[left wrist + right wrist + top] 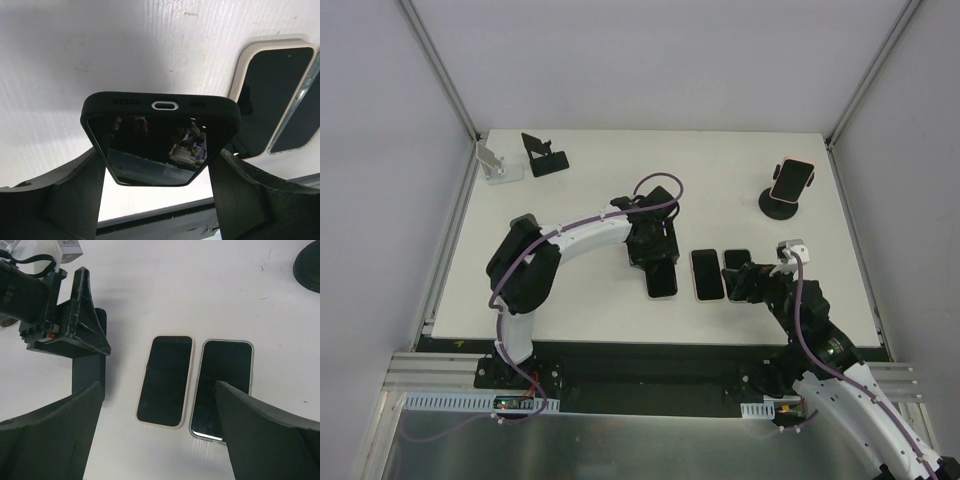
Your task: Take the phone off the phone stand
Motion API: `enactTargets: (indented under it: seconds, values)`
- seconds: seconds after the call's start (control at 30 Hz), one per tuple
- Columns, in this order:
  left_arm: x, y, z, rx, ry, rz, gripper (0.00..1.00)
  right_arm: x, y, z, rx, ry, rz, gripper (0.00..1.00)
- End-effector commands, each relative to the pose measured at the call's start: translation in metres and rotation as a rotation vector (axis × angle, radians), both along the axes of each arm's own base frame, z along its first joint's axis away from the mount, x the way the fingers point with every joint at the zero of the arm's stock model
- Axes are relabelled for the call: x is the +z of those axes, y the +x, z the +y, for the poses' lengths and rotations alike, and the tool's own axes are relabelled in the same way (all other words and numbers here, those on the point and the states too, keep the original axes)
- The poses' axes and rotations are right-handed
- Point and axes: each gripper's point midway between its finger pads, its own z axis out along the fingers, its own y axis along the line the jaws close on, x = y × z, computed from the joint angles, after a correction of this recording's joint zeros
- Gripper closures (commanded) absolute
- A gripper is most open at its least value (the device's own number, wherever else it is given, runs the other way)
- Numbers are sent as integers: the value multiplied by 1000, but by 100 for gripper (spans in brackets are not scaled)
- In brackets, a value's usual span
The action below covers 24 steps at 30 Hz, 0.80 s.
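A pink-cased phone (791, 178) leans on a round black stand (777, 204) at the back right. My left gripper (655, 245) is shut on the long sides of a black phone (661, 281), held low at the table's middle. In the left wrist view the black phone (160, 135) fills the gap between the fingers (85, 195) of the left gripper (157, 160). My right gripper (750, 280) is open and empty, over a cream-cased phone (165, 380) and a silver-edged phone (222, 385) that lie flat side by side.
An empty silver stand (498, 165) and an empty black stand (545, 156) sit at the back left corner. The cream-cased phone (707, 274) and the silver-edged phone (737, 259) lie right of the black phone. The round black stand's base (307, 265) shows in the right wrist view.
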Motion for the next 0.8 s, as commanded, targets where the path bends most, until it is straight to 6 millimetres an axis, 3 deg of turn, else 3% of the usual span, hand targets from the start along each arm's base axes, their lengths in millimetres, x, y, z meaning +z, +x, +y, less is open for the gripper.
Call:
enactTargets:
  seconds: [0.0, 0.37, 0.6, 0.77]
  values:
    - [13, 2, -24, -3, -31, 8, 100, -3, 1, -6, -15, -28, -10, 4]
    - [-14, -8, -50, -61, 2, 87, 100, -9, 2, -9, -26, -55, -12, 4]
    - [-17, -6, -53, -66, 12, 87, 87, -11, 2, -10, -24, -63, -10, 4]
    - [-18, -11, -58, -89, 5, 96, 84, -13, 2, -9, -22, -67, -4, 4]
